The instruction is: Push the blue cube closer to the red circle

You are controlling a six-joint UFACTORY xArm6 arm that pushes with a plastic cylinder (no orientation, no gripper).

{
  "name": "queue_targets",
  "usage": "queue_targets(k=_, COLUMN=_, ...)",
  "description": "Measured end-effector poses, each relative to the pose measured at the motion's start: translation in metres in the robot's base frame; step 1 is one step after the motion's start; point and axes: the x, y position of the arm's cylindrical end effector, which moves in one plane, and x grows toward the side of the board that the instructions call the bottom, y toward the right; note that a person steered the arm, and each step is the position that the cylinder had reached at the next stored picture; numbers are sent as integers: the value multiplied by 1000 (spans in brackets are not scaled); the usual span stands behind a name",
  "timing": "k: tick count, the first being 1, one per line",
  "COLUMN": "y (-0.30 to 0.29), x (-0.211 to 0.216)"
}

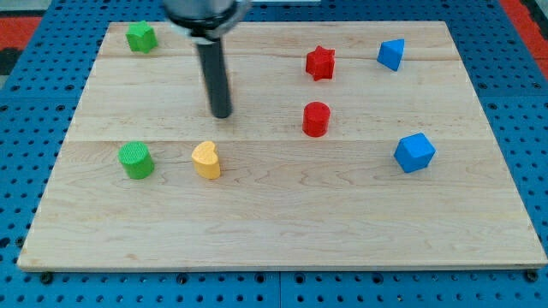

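The blue cube (414, 152) sits on the wooden board at the view's right, below the middle. The red circle, a short red cylinder (316, 118), stands to its left and a little higher, about a hand's width away. My tip (220, 113) rests on the board left of the middle, well to the left of the red cylinder and far from the blue cube. It touches no block. The rod rises from it to the view's top.
A red star (319, 62) lies above the red cylinder. Another blue block (390, 54) is at the top right. A yellow heart (206, 160) lies just below my tip. A green cylinder (135, 160) and a green block (141, 37) are at the left.
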Motion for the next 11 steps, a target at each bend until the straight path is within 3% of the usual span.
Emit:
queue_targets(k=2, y=126, x=-32)
queue_targets(k=4, y=319, x=13)
queue_targets(k=5, y=328, x=76)
queue_targets(k=6, y=305, x=97)
queue_targets(k=8, y=205, x=93)
queue_targets(k=9, y=198, x=96)
queue_targets(k=11, y=178, x=51)
